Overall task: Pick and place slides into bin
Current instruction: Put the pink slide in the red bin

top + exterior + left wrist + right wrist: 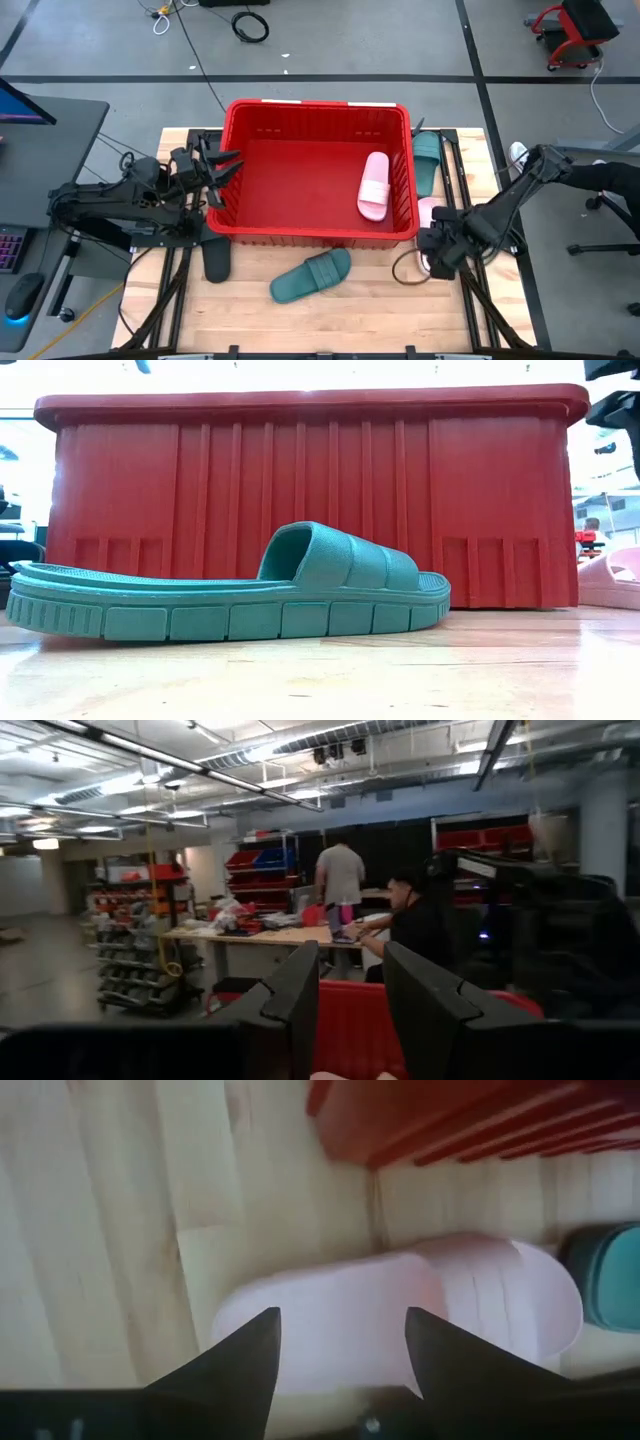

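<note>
Bin (300, 490) ribbed red plastic; teal slide (230, 595) matt foam; table (400, 670) pale wood.

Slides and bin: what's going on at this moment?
The right gripper hangs open over a pink slide on the table beside the bin, apparently about to grasp it. The left gripper sits open at the bin's left wall, holding nothing. One pink slide lies in the bin. Outside it are two teal slides and a black one.

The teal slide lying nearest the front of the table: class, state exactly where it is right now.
In the high view, the teal slide lies on the wooden table just in front of the red bin, between a black slide and the right gripper.
</note>
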